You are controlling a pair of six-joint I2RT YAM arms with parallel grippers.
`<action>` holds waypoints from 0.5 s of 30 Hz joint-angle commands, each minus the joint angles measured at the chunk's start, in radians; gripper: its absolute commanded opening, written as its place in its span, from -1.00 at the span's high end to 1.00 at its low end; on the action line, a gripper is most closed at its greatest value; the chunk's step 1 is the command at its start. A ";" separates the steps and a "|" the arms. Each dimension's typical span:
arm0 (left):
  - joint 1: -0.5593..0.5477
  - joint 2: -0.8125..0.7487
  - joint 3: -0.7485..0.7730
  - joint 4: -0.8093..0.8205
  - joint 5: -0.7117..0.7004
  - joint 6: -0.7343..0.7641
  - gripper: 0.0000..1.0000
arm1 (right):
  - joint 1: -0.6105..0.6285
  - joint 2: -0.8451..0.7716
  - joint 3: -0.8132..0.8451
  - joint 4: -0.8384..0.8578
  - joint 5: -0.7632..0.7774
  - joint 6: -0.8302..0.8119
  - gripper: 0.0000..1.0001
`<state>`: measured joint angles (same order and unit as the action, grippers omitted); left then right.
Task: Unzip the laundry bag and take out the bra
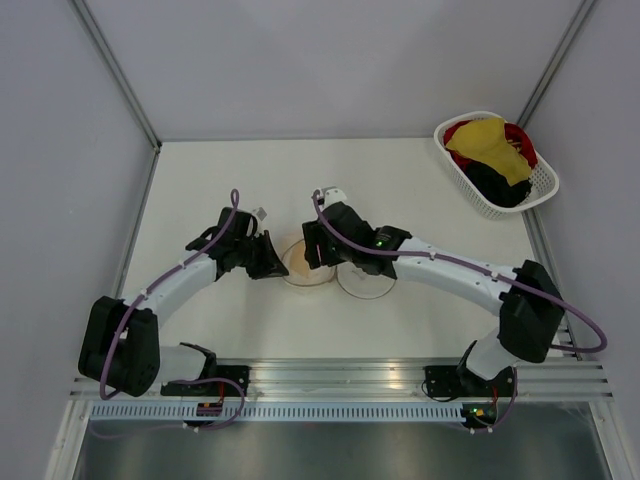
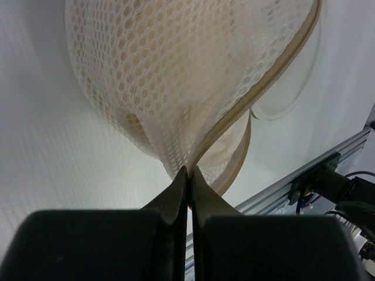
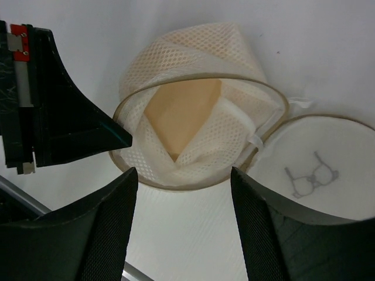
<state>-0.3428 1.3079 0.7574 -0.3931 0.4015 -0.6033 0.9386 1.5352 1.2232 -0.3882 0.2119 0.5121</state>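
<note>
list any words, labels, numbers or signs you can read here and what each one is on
No words or numbers can be read in any view.
Sign, no text: a bra outline, drawn on the round disc panel of the laundry bag.
White tag at the bag's rim: nothing legible.
Red sticker on the black part at far left: nothing legible.

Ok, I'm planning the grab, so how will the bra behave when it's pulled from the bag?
Probably floppy: the bra lies creased and folded inside the bag, so it should sag and unfold when lifted. It looks light, yet could drag the limp mesh along; the left gripper pinching the bag should hold it back.
</note>
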 commanded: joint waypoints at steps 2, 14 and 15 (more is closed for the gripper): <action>-0.002 -0.019 -0.013 -0.012 -0.001 0.007 0.96 | 0.002 0.091 0.015 0.138 -0.123 -0.021 -0.34; -0.004 -0.019 -0.009 -0.024 -0.013 0.002 0.96 | 0.002 0.324 0.048 0.232 -0.166 0.019 -0.06; -0.004 -0.021 -0.009 -0.024 -0.012 0.000 0.96 | 0.000 0.336 0.058 0.230 -0.158 0.019 -0.06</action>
<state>-0.3428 1.3079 0.7456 -0.4179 0.3973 -0.6033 0.9386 1.8431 1.2316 -0.2138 0.0544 0.5190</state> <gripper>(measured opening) 0.025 0.533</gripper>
